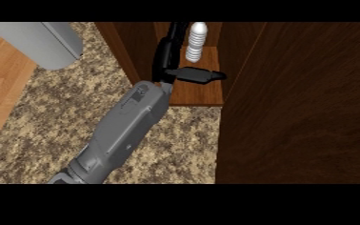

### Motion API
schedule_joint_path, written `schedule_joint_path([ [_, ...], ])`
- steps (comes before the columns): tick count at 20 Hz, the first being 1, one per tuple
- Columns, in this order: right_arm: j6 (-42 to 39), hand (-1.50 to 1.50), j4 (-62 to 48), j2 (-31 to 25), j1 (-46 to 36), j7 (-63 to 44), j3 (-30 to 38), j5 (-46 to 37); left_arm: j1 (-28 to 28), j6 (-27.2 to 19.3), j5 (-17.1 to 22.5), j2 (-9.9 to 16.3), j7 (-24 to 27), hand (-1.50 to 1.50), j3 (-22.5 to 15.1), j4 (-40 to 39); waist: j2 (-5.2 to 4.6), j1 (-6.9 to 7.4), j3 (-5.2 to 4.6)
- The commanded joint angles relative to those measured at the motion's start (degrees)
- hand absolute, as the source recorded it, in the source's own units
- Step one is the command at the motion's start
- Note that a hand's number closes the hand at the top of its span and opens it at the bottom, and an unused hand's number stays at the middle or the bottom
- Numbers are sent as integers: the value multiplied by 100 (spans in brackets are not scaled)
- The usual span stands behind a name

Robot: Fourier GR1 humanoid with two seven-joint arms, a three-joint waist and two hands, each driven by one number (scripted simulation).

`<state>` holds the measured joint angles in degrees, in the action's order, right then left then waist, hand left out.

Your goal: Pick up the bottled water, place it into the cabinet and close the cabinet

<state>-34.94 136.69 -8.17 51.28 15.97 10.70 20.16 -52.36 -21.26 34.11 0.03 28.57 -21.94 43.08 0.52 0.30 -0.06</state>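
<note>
1. You see one grey forearm rising from the lower edge of the head view and reaching into the open cabinet; from its place left of centre it appears to be the left arm, though you cannot be sure
2. Its black hand is inside the cabinet, fingers stretched up along the left side of the bottled water, thumb pointing right beneath the bottle
3. The fingers look fairly straight and lie right beside the bottle; you cannot tell whether they touch it or have hold of it
4. The bottled water is white and ribbed, standing on the cabinet's wooden shelf, towards the back of the opening
5. The dark wood panel at the right fills much of that side and looks like the cabinet door, standing open
6. The speckled stone counter spreads under the forearm, in front of the cabinet
7. A grey rounded object sits at the upper left, well apart from the cabinet; you cannot tell what it is
8. No other hand shows in this view
</note>
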Motion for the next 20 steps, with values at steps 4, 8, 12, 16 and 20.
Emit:
schedule_joint_path([
  [4,352,-150,944,213,133,-424,-224,-103,1395,-55,-131,261,-432,-150,-549,1894,17,123,-3],
  [8,383,-150,866,107,-8,-406,-112,-13,2236,-477,-315,195,-651,-150,-1032,2981,10,111,0],
  [12,175,-150,1116,-52,138,-647,-448,-10,2716,-384,-306,787,-1035,-150,-1030,3894,-12,44,0],
  [16,-433,150,931,-620,130,-704,-717,-195,3683,-158,-315,1134,-606,-150,-1146,4363,-19,73,-5],
  [20,-579,150,951,-595,3,-688,-1228,-775,4252,-361,-362,1415,-772,-150,-1228,5275,3,59,-2],
])
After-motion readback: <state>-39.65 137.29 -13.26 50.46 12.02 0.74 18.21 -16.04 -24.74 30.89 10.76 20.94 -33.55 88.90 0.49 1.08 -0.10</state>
